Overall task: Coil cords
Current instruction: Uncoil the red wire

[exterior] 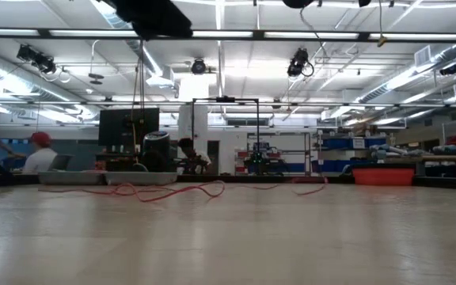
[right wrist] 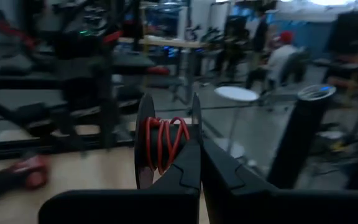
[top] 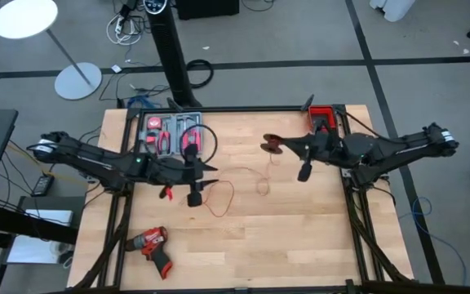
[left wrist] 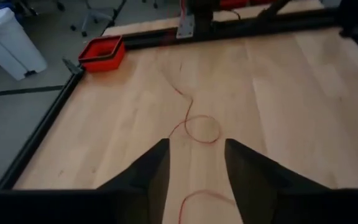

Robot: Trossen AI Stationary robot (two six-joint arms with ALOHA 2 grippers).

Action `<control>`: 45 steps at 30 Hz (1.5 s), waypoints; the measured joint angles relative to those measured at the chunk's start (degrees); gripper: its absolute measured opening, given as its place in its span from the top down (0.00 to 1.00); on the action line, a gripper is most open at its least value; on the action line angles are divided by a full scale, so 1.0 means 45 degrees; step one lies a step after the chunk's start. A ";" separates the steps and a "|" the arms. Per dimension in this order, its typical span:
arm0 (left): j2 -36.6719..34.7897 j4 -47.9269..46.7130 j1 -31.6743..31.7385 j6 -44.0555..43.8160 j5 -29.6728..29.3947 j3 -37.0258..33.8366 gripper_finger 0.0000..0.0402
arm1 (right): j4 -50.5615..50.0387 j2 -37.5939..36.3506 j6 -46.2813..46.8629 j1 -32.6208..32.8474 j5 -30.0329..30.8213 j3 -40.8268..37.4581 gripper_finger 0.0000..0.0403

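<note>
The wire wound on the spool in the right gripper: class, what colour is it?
Bright red. The wire on the spool shows best in the right wrist view.

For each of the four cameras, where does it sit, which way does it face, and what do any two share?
High view: overhead, straight down on the table; both arms, left pincer, right pincer.
Low view: table-top level, facing the room; red wire, left pincer at the top edge.
Left wrist view: looks past the open left pincer down at the red wire and red bin.
Right wrist view: the shut right pincer holds a spool.
Shared: the high view shows the same spool and red bin.
</note>
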 joint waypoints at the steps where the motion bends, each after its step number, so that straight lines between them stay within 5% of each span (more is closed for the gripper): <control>1: 0.0222 0.0409 0.0000 0.0006 0.0000 0.0000 0.58 | 0.0266 0.0169 -0.0279 0.0000 0.0219 0.0000 1.00; 16: 0.2115 0.5539 0.0362 -0.0281 -0.0830 0.0005 0.58 | 0.4970 0.3317 -0.2321 -0.0170 0.0462 0.0000 1.00; 45: 0.2851 0.6255 0.1049 -0.0801 -0.2271 0.0005 0.61 | 1.0249 0.6921 -0.3671 -0.0180 0.0410 0.0000 1.00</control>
